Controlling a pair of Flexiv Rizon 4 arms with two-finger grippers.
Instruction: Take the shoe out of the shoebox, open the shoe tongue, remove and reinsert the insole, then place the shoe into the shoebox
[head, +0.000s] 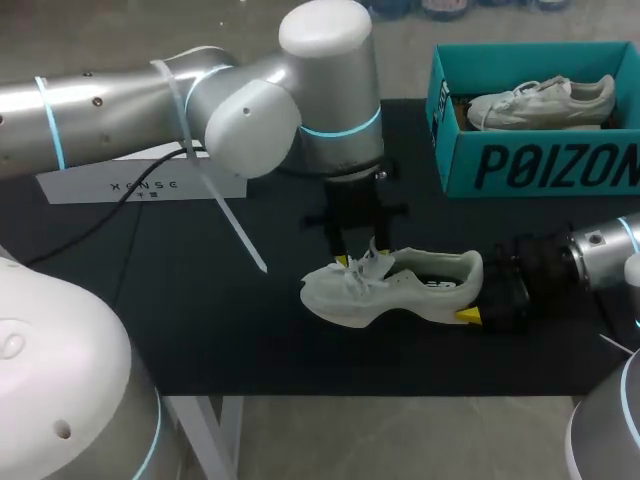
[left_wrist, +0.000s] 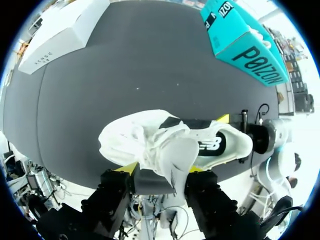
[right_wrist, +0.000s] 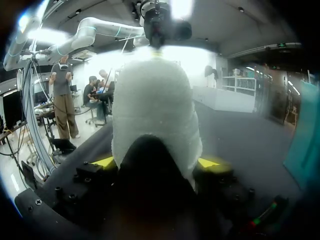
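A white sneaker (head: 400, 290) stands on the black mat, toe to the left. My left gripper (head: 350, 258) hangs over its laces; in the left wrist view its fingers (left_wrist: 161, 169) stand open on either side of the raised tongue (left_wrist: 172, 157), apart from it. My right gripper (head: 480, 292) is at the heel. In the right wrist view the heel (right_wrist: 155, 100) fills the gap and both yellow tips press its sides, so the gripper (right_wrist: 157, 162) is shut on the shoe. The teal shoebox (head: 540, 165) stands at the back right.
A second pale sneaker (head: 540, 100) lies inside the teal shoebox (left_wrist: 247, 50). A flat white box (head: 140, 180) sits at the back left under my left arm. The mat's front edge (head: 330, 392) runs close below the shoe.
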